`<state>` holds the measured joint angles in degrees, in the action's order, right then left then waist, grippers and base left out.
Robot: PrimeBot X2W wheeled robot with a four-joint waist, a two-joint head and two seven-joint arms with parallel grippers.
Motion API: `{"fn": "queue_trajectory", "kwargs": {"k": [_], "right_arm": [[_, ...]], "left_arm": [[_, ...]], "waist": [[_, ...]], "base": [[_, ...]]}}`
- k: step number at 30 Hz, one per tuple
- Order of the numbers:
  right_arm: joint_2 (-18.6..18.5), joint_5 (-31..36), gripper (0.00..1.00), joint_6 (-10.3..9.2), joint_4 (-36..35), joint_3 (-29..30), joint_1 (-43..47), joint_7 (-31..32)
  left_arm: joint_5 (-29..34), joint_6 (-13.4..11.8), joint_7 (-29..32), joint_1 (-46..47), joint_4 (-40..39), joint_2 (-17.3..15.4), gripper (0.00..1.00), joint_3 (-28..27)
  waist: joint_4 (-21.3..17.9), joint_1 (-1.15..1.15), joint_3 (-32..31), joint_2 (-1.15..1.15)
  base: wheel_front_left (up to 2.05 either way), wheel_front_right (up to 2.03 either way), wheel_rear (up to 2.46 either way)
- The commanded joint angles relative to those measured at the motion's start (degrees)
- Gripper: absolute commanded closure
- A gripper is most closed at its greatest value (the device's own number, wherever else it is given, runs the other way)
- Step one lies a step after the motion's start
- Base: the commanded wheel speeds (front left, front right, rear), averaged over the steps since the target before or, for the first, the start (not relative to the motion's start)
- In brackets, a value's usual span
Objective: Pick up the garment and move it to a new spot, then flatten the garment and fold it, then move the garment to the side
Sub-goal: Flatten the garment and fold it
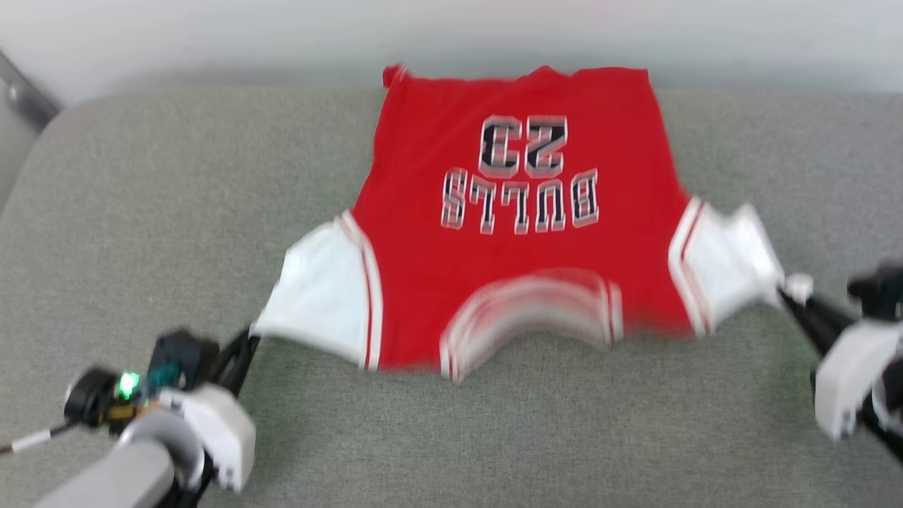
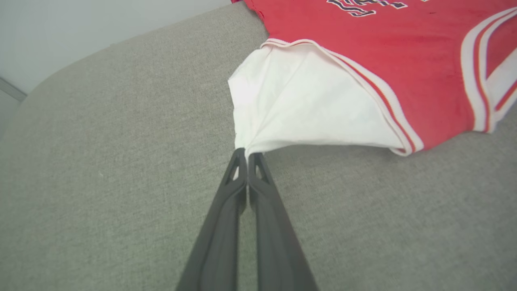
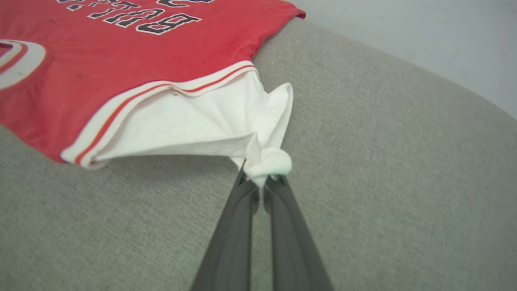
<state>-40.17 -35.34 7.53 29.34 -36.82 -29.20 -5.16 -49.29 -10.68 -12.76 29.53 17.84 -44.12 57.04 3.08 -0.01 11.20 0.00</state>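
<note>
Two claws, both clamped on the shirt (image 1: 508,247). L claw (image 2: 246,155): fingers pressed together on the tip of the white sleeve on robot's L, cloth fanning out in creases from the pinch; R claw (image 3: 260,182): fingers closed on a bunched knot of the other white sleeve, a bit of cloth squeezed betw. them. Both sleeves are pulled outward twd the claws, near edges casting shadow on the bench (image 1: 141,212); red body spread betw. them, approx. centre of bench, collar side nearest the robot, hem at the far edge by the pale wall (image 1: 211,28); black lettering reads upside down in head view. Collar area is blurred in head view, so can't tell if it lies flat. Bench is grey fabric w/ a rounded far-L corner.
</note>
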Motion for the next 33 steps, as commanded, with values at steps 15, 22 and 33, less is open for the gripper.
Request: {"fn": "queue_trajectory", "kwargs": {"k": [15, 22, 33], "right_arm": [[-3.01, -1.95, 1.0, -0.09, -13.33, 13.87, 34.01, 13.51], [-3.93, -2.91, 1.0, -0.09, -20.3, 18.34, 41.59, 21.62], [-6.88, -1.59, 0.0, -0.07, -32.21, 31.75, 36.53, 28.84]], "left_arm": [[-4.65, -4.55, 3.83, -17.99, -8.12, -6.89, 1.0, 5.36], [-4.91, -6.11, 4.4, -19.94, -11.44, -8.14, 1.0, 5.8], [-2.75, -8.4, 5.82, -16.61, -17.22, -7.12, 1.0, 5.69]], "waist": [[0.16, 0.01, -9.1, 0.0], [0.99, 0.01, -9.11, 0.0], [2.5, 0.01, -5.85, 0.0]], "base": [[0.0, 0.0, 0.0], [0.0, 0.0, 0.0], [0.0, 0.0, 0.0]]}}
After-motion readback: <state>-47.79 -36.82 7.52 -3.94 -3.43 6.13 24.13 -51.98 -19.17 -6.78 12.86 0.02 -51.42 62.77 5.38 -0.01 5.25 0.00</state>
